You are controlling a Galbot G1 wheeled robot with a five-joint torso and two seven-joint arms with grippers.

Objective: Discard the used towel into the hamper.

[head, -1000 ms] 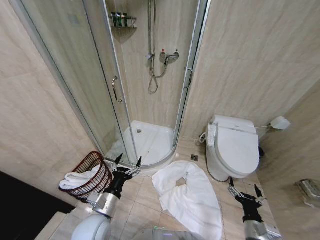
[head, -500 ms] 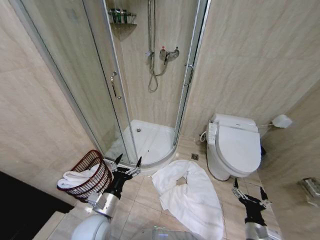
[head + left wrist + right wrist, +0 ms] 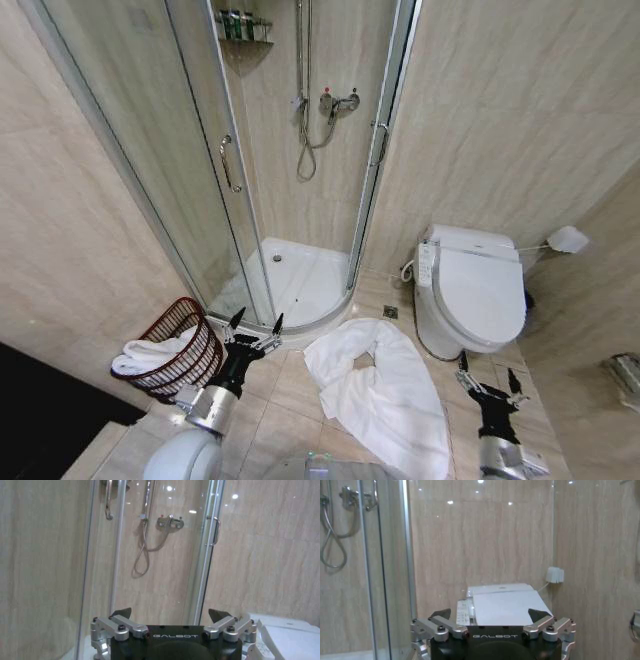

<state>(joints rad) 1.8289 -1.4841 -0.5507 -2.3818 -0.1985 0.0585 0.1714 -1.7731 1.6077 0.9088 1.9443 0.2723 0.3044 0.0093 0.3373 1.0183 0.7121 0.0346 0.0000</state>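
Since a second ago: whole head view tilted slightly, so camera moved; right gripper dipped low, then rose again, now just off the toilet's front corner. Left gripper unchanged, jaws spread wide and empty, poised between hamper and shower tray. Right gripper likewise spread wide, holding nothing.

Used towel sprawled on the tiled floor, between the two grippers, nearer the right one; a big white terry sheet, rumpled, folded back on itself with a gap near the middle. Judged soft, limp and light, perhaps damp; likely to drape and trail when lifted, so best pinched at a raised fold or bunched ridge rather than a flat edge, and lifted high enough to clear the hamper rim.

Hamper just beside the left gripper, on its outer side: round, dark red-brown open slats, tapering downward, already holding another white towel slumped over its rim. Still room left inside, by the look of it.

Around: glossy beige stone-look wall tiles, curved glass shower door with chrome handle, smooth white toilet with lid down.
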